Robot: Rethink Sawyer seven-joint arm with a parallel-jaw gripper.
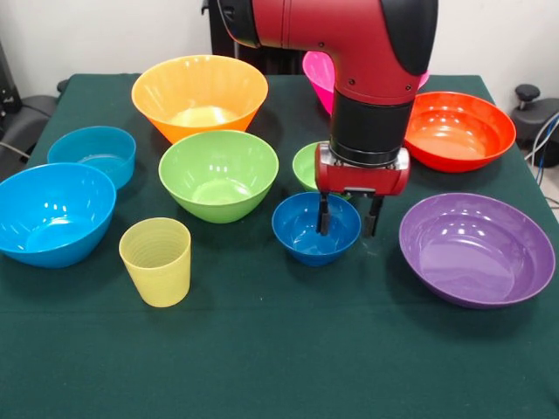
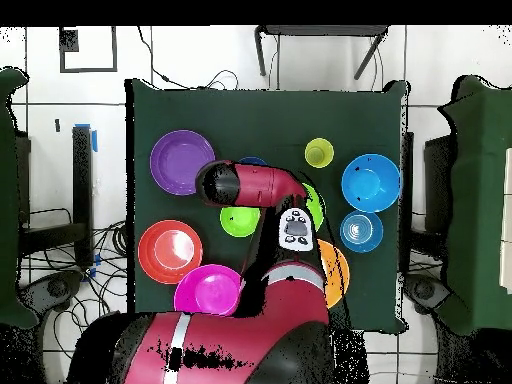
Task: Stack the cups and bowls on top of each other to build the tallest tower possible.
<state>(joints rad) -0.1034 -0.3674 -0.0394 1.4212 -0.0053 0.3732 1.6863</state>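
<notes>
My gripper [image 1: 349,215] is open and low over the small dark blue bowl [image 1: 307,231]. One finger [image 1: 323,214] is inside the bowl and the other is just outside its right rim. In the overhead view the arm hides the gripper, and only a sliver of the dark blue bowl [image 2: 252,161] shows. The yellow ribbed cup [image 1: 157,262] [image 2: 319,152] stands upright by itself, left of the dark blue bowl. The lime green bowl [image 1: 218,173] sits between them, further back. A small green bowl [image 1: 304,166] [image 2: 240,220] is right behind the gripper. No bowl or cup rests on another.
On the green cloth stand an orange bowl [image 1: 199,94], a pink bowl [image 1: 316,72] [image 2: 207,290], a red-orange bowl [image 1: 458,131] [image 2: 170,250], a purple bowl [image 1: 476,249] [image 2: 182,162], a large blue bowl [image 1: 52,214] [image 2: 370,182] and a small light-blue bowl [image 1: 92,155] [image 2: 361,231].
</notes>
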